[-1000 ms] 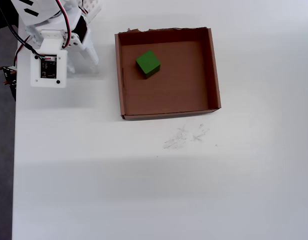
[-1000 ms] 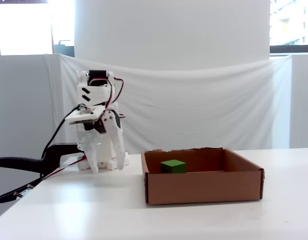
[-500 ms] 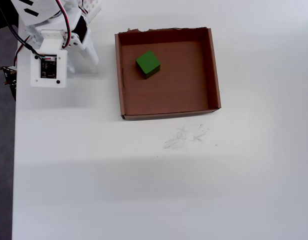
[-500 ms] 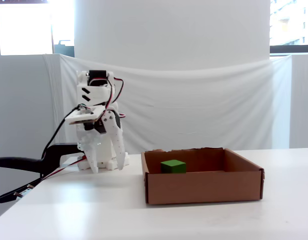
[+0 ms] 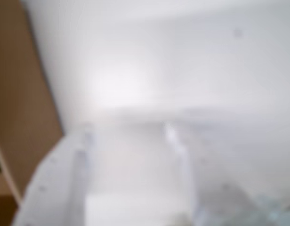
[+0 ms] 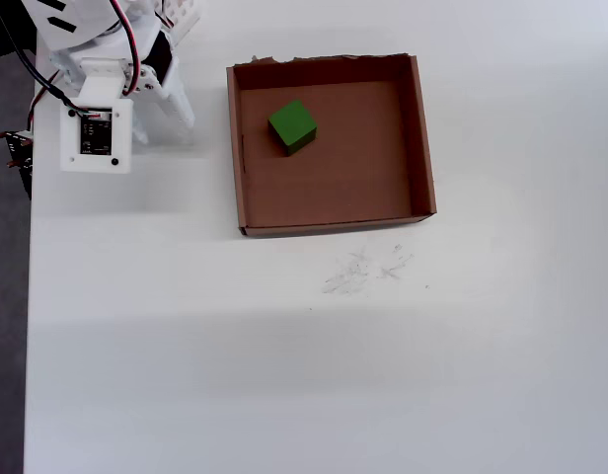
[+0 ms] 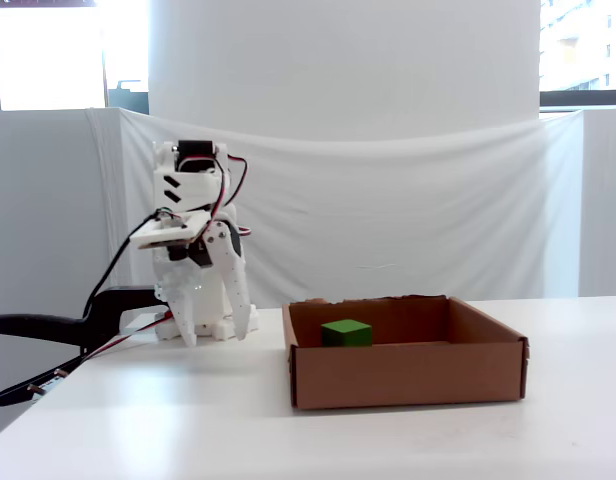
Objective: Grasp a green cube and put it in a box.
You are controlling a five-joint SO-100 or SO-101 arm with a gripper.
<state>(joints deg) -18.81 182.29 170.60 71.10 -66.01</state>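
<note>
One green cube inside the box; wrist view blurred.

arm folded, claw down, open

- White bench, bare over most of its top.
- Faint grey scribble marks on the bench top, around its middle.
- Black clamp at the bench's left edge in the fixed view.
- White draped cloth behind the bench's far edge.
</note>
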